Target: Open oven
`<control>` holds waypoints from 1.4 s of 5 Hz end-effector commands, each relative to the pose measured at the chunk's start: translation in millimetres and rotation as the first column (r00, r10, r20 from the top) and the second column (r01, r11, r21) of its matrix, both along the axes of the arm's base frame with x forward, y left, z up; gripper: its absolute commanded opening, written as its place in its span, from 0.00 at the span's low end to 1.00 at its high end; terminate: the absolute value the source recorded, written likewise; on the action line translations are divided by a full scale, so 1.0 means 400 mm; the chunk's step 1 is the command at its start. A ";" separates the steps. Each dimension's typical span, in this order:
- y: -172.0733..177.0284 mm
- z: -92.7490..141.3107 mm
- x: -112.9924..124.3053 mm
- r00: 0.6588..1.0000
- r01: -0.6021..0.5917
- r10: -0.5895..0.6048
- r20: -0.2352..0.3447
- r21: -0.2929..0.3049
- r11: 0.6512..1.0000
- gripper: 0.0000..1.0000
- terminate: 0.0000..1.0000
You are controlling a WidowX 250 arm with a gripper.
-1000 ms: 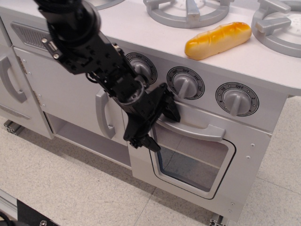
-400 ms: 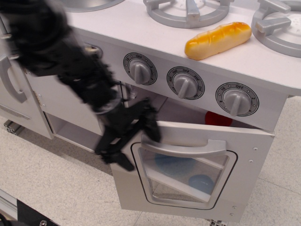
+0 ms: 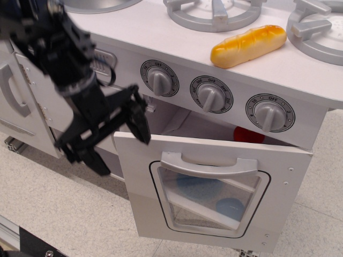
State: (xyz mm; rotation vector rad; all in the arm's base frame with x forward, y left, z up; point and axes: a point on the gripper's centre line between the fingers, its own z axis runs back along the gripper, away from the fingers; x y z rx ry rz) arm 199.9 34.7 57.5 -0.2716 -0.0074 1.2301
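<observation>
Since the frame a second ago, when the black robot gripper (image 3: 115,136) sat at the left end of the wide grey bar handle (image 3: 209,163) with the door shut, the light grey toy-kitchen oven (image 3: 214,187) has had its door swung sideways and outward, and the gripper has drawn away to the left of the door's upper left corner. Its two dark fingers are spread apart and hold nothing; one finger (image 3: 140,120) sits just beside the door's top left corner, the other (image 3: 96,160) hangs lower, clear of the door's left edge. The door swings out from its right edge, leaving a gap beneath the panel of three round grey control knobs (image 3: 211,95), where the white inside and something red (image 3: 248,135) show. Through the rounded see-through window two blue round shapes (image 3: 230,206) can be made out, though not clearly. On the white countertop (image 3: 144,32) lies a yellow-orange toy bread roll (image 3: 247,45), between grey burner rings (image 3: 211,13) and close to the front edge. Left of the gripper stands a plain grey cabinet door with a curved vertical handle (image 3: 13,88), and speckled floor tile (image 3: 69,214) lies open in front of the oven door.
</observation>
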 end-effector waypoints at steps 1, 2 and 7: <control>0.063 0.043 0.122 0.999 0.021 -0.031 0.036 0.244 0.970 1.00 0.00; 0.071 -0.007 0.165 0.983 0.155 -0.179 0.029 0.377 0.913 1.00 0.00; 0.036 -0.136 0.105 0.822 0.555 -0.480 -0.307 0.237 0.798 1.00 0.00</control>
